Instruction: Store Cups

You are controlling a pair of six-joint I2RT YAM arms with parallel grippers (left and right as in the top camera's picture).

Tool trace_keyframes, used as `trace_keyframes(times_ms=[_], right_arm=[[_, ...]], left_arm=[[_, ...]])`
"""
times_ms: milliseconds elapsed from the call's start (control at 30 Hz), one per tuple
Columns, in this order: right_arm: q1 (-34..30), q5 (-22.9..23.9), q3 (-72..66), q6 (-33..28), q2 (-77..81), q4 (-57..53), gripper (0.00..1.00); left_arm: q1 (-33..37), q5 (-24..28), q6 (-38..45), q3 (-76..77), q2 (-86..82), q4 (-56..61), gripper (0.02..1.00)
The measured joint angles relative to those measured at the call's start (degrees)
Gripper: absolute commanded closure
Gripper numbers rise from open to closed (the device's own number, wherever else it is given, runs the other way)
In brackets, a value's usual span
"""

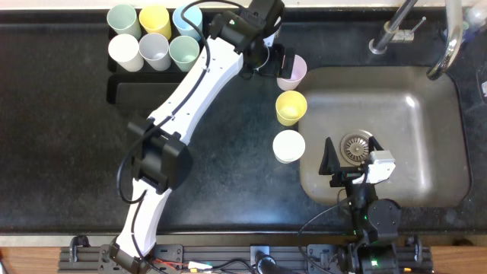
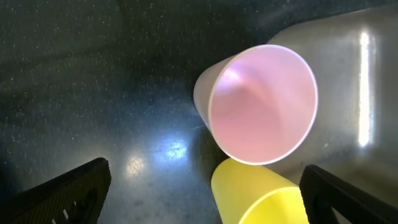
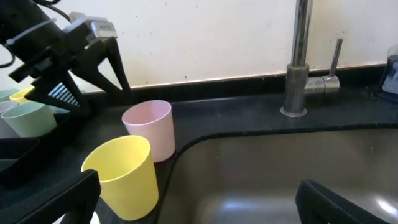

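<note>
A pink cup [image 1: 292, 71] stands upright on the dark counter at the sink's corner, with a yellow cup [image 1: 291, 107] and a white cup [image 1: 288, 145] in a row in front of it. My left gripper [image 1: 272, 58] hovers open just left of and above the pink cup [image 2: 261, 106], whose mouth faces the wrist camera, with the yellow cup [image 2: 261, 199] beside it. My right gripper [image 1: 335, 164] hangs open over the sink with nothing in it. From there I see the pink cup [image 3: 149, 127], the yellow cup [image 3: 121, 174] and the left gripper [image 3: 102, 93].
A black rack [image 1: 114, 84] at the back left holds several cups in green, yellow, blue and white. The steel sink [image 1: 426, 114] fills the right side, with the faucet [image 1: 392, 30] behind it. The left arm's white links cross the counter diagonally.
</note>
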Motion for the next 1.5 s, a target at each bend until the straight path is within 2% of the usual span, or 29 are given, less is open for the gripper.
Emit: trace_keyframes(times_ms=[1000, 1033, 1067, 1133, 1167, 1500], right_arm=[[0.0, 0.0, 0.0, 0.0, 0.0, 0.0, 0.003], [0.0, 0.0, 0.0, 0.0, 0.0, 0.0, 0.003], [0.0, 0.0, 0.0, 0.0, 0.0, 0.0, 0.005], [0.0, 0.0, 0.0, 0.0, 0.0, 0.0, 0.003], [0.0, 0.0, 0.0, 0.0, 0.0, 0.0, 0.001], [0.0, 0.0, 0.0, 0.0, 0.0, 0.0, 0.003]], left_arm=[[0.0, -2.8, -1.3, 0.1, 4.4, 2.1, 0.029], [0.0, -2.8, -1.3, 0.1, 4.5, 2.1, 0.154], [0.0, -2.9, -1.4, 0.1, 4.5, 2.1, 0.437], [0.0, -3.4, -1.6, 0.1, 4.5, 2.1, 0.871], [0.0, -3.6, -1.6, 0.1, 4.5, 2.1, 0.980], [-0.1, -5.3, -1.7, 0.1, 4.5, 4.4, 0.982]])
